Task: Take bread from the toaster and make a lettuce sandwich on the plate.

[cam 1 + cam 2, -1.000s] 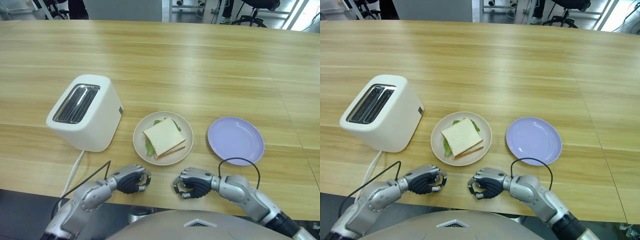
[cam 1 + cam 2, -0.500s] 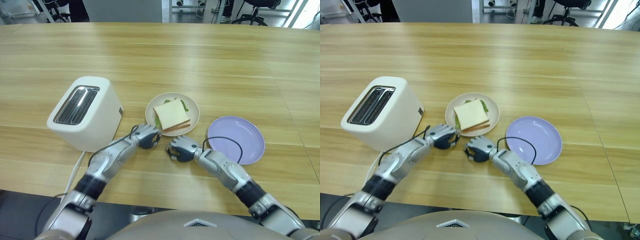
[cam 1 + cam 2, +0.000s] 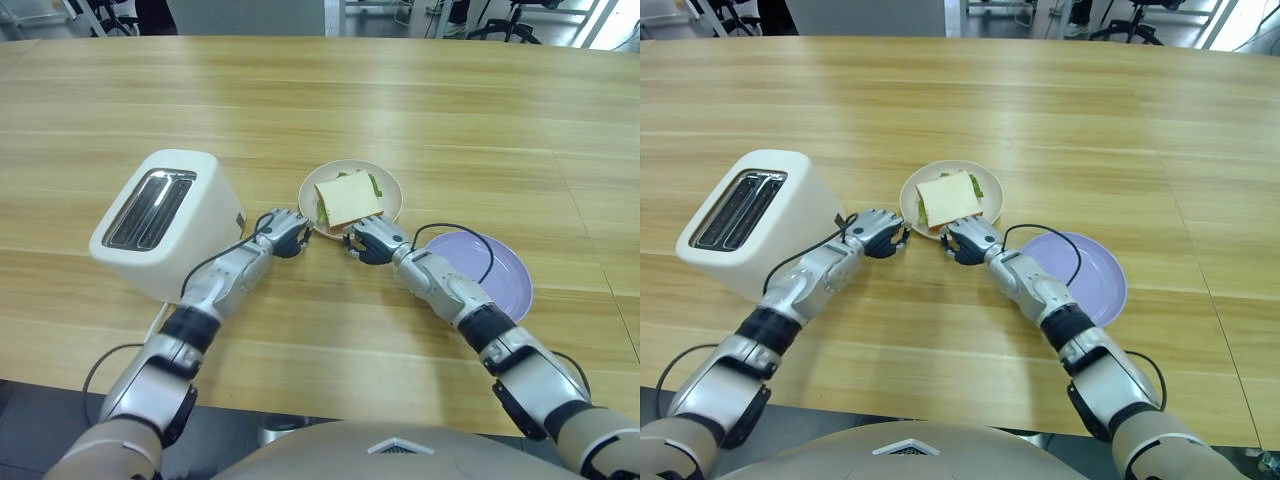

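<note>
Looks nearly done: sandwich (image 3: 348, 198) of bread over lettuce on the beige plate (image 3: 394, 188), middle of the table (image 3: 400, 90), right of the toaster (image 3: 165, 222). Flanking its near rim, clenched and empty: left hand (image 3: 283, 234), right hand (image 3: 370, 241)

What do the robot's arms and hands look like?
The left arm and right arm are chunky silver-grey tubes with black rings at the joints. The left hand and right hand have silver backs and dark fingers. A thin black cable loops out near each wrist.
</note>
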Available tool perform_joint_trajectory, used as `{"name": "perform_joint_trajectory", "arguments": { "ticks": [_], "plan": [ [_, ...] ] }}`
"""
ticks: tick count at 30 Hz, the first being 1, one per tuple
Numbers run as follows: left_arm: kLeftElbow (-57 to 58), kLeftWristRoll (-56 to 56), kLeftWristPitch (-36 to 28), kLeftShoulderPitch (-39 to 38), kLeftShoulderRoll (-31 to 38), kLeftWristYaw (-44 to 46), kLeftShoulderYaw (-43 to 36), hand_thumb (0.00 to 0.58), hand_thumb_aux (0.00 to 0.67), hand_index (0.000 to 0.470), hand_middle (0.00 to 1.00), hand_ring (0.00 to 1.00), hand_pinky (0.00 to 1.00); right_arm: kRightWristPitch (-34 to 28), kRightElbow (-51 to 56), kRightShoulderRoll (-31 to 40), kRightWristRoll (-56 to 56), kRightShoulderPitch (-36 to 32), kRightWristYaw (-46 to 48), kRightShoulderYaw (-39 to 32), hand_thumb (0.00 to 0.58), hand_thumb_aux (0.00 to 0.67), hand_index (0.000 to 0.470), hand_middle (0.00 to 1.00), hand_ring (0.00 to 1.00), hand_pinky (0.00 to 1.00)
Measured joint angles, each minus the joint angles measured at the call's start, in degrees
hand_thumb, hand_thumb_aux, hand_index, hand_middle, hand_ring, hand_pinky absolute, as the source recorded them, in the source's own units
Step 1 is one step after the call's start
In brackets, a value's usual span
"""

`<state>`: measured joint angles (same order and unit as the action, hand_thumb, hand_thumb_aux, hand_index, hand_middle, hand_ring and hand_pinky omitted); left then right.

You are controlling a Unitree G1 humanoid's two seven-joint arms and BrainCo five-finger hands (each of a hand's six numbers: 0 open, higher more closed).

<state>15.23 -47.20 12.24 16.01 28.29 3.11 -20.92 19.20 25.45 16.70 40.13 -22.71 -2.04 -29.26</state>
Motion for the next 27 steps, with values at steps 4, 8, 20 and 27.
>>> {"name": "perform_joint_trajectory", "arguments": {
  "ticks": [4,8,20,27],
  "plan": [
    [-18.04,11.21,1.43,-12.85,-0.94,0.07,7.35,0.000,0.000,0.000,0.00,0.00,0.00,5.52,-13.96,0.83,-15.16,8.22,6.19,4.41,0.000,0.000,0.000,0.29,0.29,0.29],
    [-35.55,33.11,5.69,-24.18,-8.10,-0.20,15.16,0.000,0.000,0.000,0.00,0.00,0.00,8.02,-23.41,-0.30,-33.94,13.33,12.56,9.45,0.000,0.000,0.000,0.00,0.00,0.00],
    [-37.24,72.90,15.90,-32.18,-18.14,10.61,21.98,0.000,0.000,0.000,0.00,0.00,0.00,4.47,-25.84,-7.86,-63.82,20.21,25.58,20.00,0.000,0.000,0.000,0.00,0.00,0.00],
    [-31.83,77.93,16.70,-32.03,-19.66,16.26,25.09,0.000,0.000,0.000,0.00,0.00,0.00,2.63,-27.73,-10.56,-66.32,21.36,29.05,20.41,0.000,0.000,0.000,0.00,0.00,0.00]
  ]
}}
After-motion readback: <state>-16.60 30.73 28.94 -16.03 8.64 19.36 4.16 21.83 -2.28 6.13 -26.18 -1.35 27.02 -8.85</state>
